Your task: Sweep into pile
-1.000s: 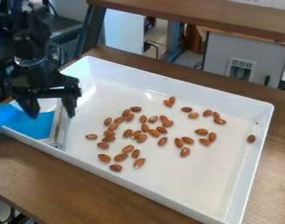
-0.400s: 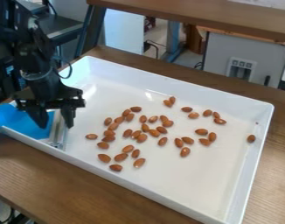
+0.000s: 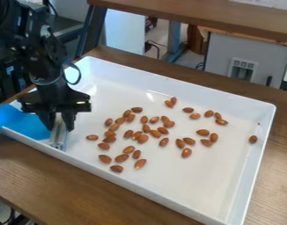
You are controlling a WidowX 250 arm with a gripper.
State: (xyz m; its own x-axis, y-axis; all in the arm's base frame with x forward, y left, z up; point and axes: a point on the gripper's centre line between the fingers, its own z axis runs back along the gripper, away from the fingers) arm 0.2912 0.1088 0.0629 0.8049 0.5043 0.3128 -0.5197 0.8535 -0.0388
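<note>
The black pincer [image 3: 59, 128] hangs down over the left part of the white tray [image 3: 160, 200], pointing at a silvery strip [image 3: 59, 140] that lies near the tray's left corner. Whether it pinches that strip or stands spread around it, I cannot tell. A blue sheet [image 3: 19, 123] lies just beside the strip and reaches out across the tray's rim at the left; the two may be one tool, though the view is too poor there to be sure.

The almonds [image 3: 143, 138] are scattered loosely over the middle of the tray, well apart from its left corner. They lie thickest around the centre, where some touch. Toward the near side is a looser handful, and toward the far side two lie close together. Several more are spread out to the right of the middle, and one lone almond [image 3: 252, 139] sits close to the right wall. The nearest almonds to the pincer lie just to its right, apart from it.

The tray rests on a brown wooden table [image 3: 81, 191]. Behind it stands a grey cabinet [image 3: 243, 57], below another wooden top [image 3: 210, 17].
</note>
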